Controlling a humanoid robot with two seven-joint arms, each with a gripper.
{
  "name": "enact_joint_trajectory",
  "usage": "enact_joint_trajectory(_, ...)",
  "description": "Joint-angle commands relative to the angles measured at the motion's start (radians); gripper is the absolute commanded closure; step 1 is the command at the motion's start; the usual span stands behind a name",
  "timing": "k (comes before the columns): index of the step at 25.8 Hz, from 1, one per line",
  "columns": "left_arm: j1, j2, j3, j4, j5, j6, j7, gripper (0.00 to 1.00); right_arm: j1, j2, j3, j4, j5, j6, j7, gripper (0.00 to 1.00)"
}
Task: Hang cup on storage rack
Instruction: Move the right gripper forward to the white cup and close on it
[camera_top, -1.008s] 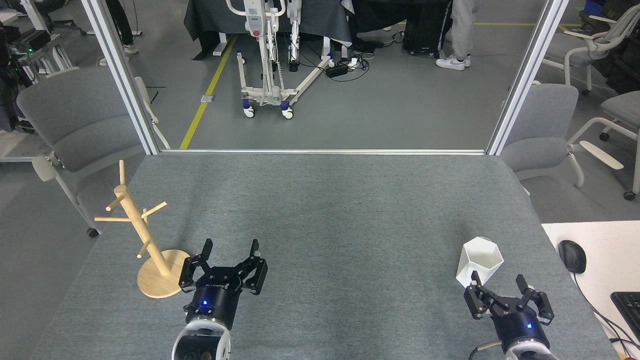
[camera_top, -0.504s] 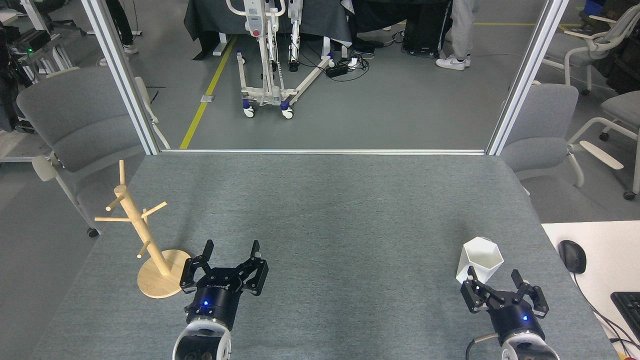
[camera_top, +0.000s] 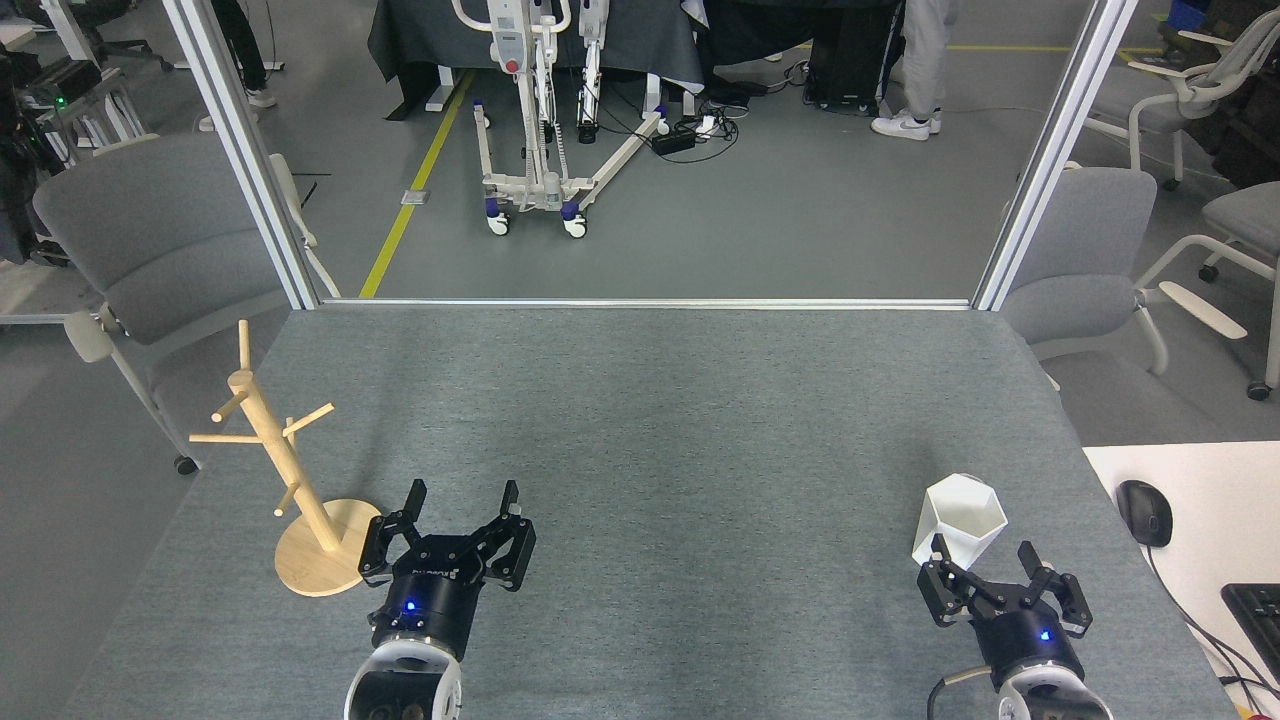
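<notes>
The white faceted cup stands upright on the grey table at the near right. Just in front of it my right gripper is open, with its fingertips close to the cup's near wall and nothing between them. The cup's handle just shows behind its far rim. The wooden storage rack stands at the near left on its round base, its pole upright and its thin pegs bare. Right of that base my left gripper is open and holds nothing.
A grey table lies under everything. A white desk with a black mouse and a keyboard adjoins the right edge. Grey chairs stand off both far corners, and metal frame posts rise there.
My right gripper has shifted a little to the left and forward in front of the cup. The left gripper, the cup and the rack have not moved.
</notes>
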Motion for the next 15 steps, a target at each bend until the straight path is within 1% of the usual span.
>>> enact_joint_trajectory(1, 0.000, 0.000, -0.001, 0.000, 0.000, 0.000, 0.001, 0.01, 0.000, 0.001, 0.000, 0.002, 0.000, 0.001, 0.000, 0.00)
enact_joint_trajectory(6, 0.000, -0.002, 0.000, 0.003, 0.000, 0.000, 0.001, 0.01, -0.022, -0.002, 0.000, 0.006, -0.002, 0.001, 0.000, 0.00)
enact_joint_trajectory(15, -0.002, -0.002, 0.000, 0.009, 0.000, 0.000, 0.001, 0.01, -0.035, -0.004, 0.002, 0.032, -0.002, -0.001, 0.002, 0.00)
